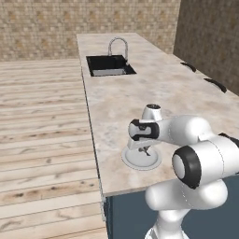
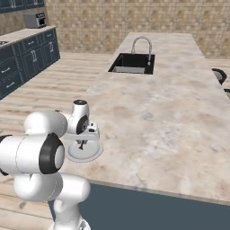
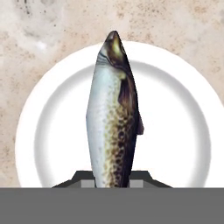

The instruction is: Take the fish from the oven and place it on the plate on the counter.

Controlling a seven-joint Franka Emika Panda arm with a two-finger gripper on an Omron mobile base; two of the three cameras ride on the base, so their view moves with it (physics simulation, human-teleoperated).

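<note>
The hand [image 3: 113, 183] was clamped shut on the fish [image 3: 113, 118], gripping it near the tail, so that in the hand view the silvery, brown-speckled body hung straight away from the fingers, head pointing out over the plate's rim. The fish sat centred over the round white plate — whether its nose touched the plate could not be told.

In the left base view the hand [image 1: 145, 150] hung directly above the plate [image 1: 141, 160], which lay on the table [image 1: 154, 93] near its front edge, close to the corner. The right base view showed the same from the other side: the hand [image 2: 82, 143] pointing down over the plate [image 2: 85, 154], the fish a thin dark sliver between the fingers.

Farther back on the beige marbled table were the black sink [image 1: 110, 65] and its curved chrome faucet [image 1: 118, 46] — well apart from the plate. Pale wooden floor [image 1: 42, 121] ran along the table's left side.
</note>
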